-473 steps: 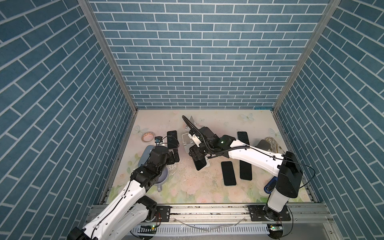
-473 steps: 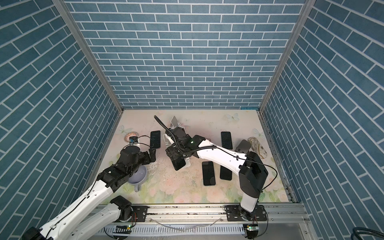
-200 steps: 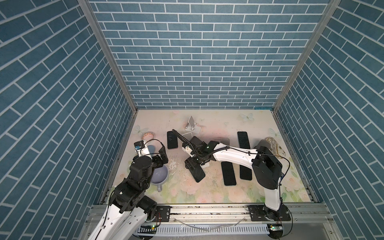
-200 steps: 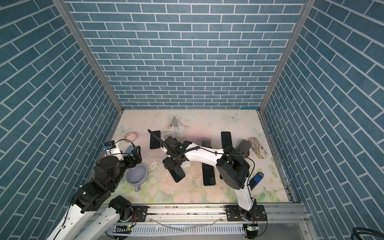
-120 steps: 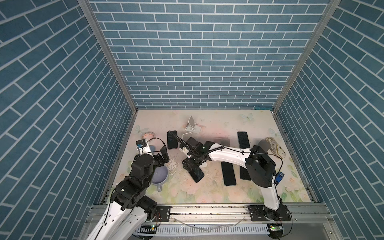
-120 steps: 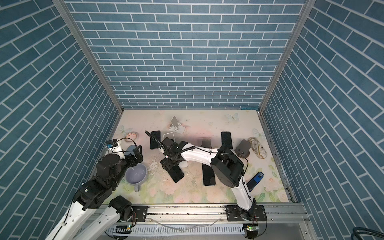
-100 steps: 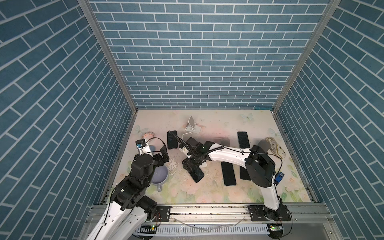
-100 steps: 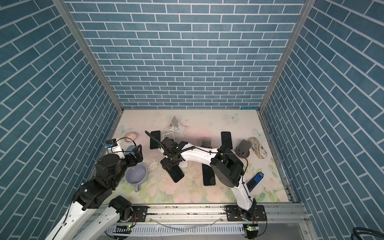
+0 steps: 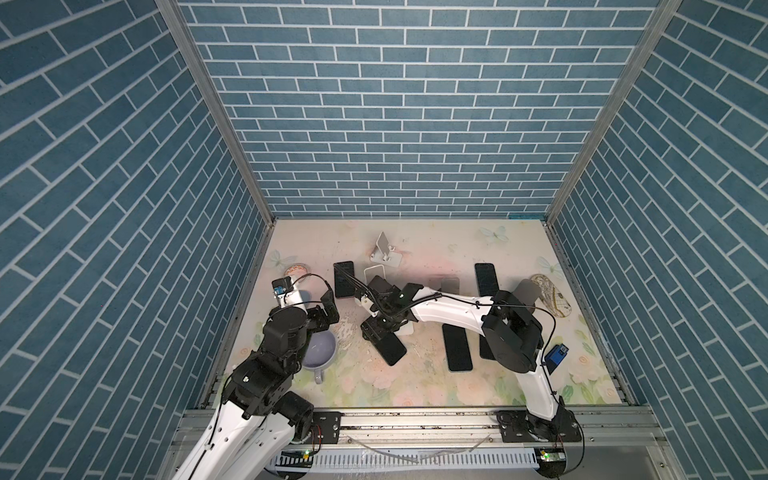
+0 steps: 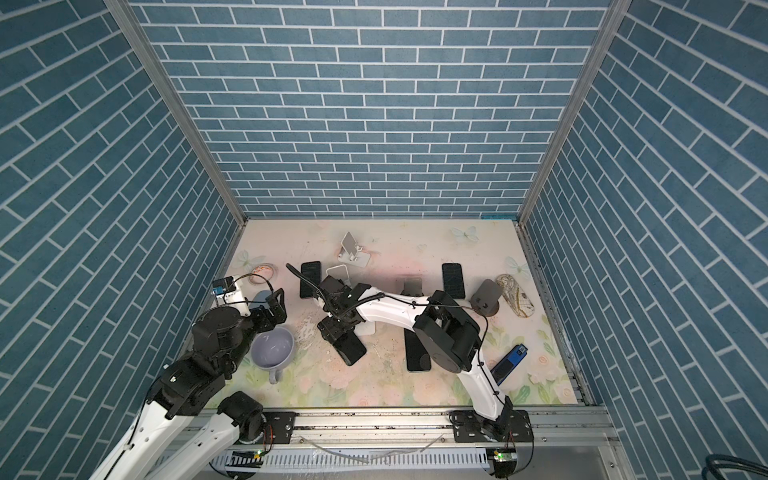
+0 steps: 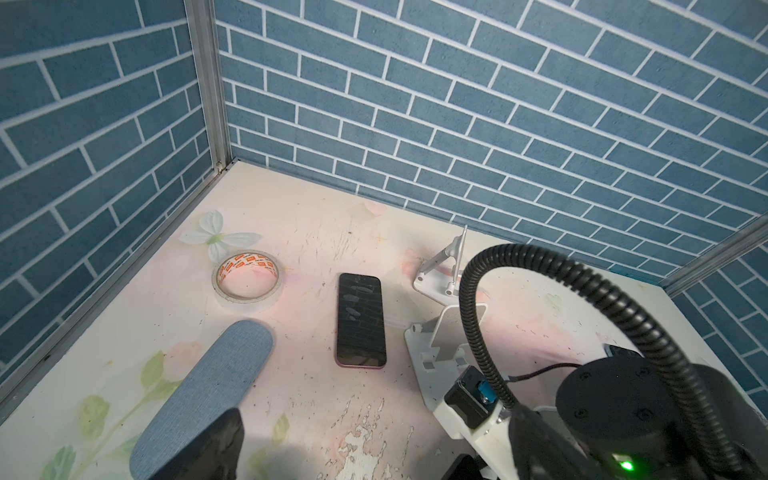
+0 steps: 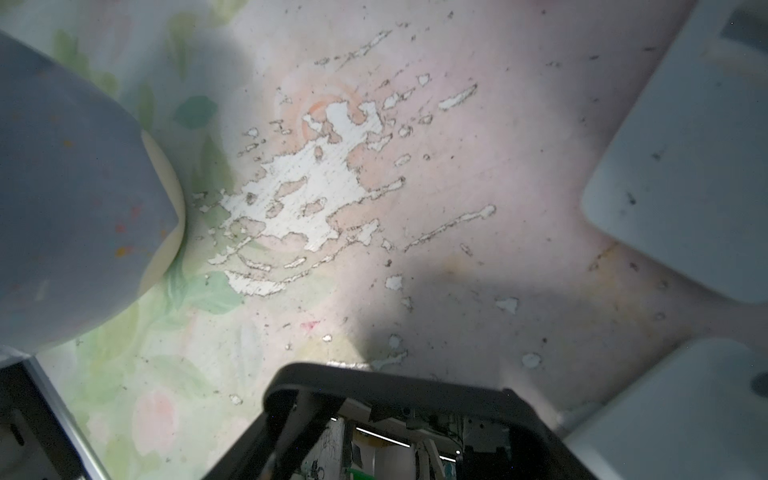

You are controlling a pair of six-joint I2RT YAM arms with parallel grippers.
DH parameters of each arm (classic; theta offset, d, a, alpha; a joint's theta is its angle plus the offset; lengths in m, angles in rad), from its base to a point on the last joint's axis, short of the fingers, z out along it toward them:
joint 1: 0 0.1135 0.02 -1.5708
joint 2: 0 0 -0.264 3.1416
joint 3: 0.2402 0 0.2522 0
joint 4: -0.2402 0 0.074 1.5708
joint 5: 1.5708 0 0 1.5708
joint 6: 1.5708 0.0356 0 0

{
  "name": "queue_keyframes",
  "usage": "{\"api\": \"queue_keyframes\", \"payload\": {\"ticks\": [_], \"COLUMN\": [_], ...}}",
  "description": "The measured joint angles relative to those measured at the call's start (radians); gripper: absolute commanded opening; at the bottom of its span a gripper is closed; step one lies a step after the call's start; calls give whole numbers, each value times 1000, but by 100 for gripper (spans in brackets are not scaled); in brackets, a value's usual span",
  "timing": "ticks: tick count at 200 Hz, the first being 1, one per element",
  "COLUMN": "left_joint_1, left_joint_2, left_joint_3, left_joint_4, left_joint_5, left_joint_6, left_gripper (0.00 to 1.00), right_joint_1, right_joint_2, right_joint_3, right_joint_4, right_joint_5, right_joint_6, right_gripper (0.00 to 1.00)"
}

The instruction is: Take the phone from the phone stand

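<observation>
- Pretty much there imo: the phone [image 9: 390, 351] is off the phone stand [image 9: 373, 274], and the stand sits empty.
- The right tool [image 9: 376, 331] is pinching the phone by 1 end. It's low over the worktop [image 9: 415, 386], just beside the stand's base, between the stand and the mug [image 9: 320, 353]. Can't tell if the free end is touching down.
- What's left, I'd guess: lay it flat and let go.
- The left tool [image 9: 330, 309] is spread wide with nothing in it, hanging near the mug.
- Both top views give the whole layout, but the grip itself is hard to make out.
- The right wrist view shows the phone's edge up close with the mug beside it, but not the stand's upright.
- The left wrist view shows the stand's cradle bare, plus a tape roll [image 11: 248, 280] and a spare phone [image 11: 360, 320] lying flat.
</observation>
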Motion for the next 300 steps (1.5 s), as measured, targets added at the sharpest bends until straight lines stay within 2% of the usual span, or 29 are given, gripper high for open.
{"api": "queue_keyframes", "payload": {"ticks": [158,300], "left_joint_1": [0,0], "left_joint_2": [0,1], "left_joint_3": [0,-9], "left_joint_4": [14,22], "left_joint_5": [0,0], "left_joint_6": [0,-1], "left_gripper": [100,100], "right_joint_1": [3,18], "right_joint_2": [99,139], "right_joint_3": [91,161], "right_joint_4": [-17,-74], "right_joint_5": [-13,71], "right_joint_6": [-4,28], "right_gripper": [62,69]}}
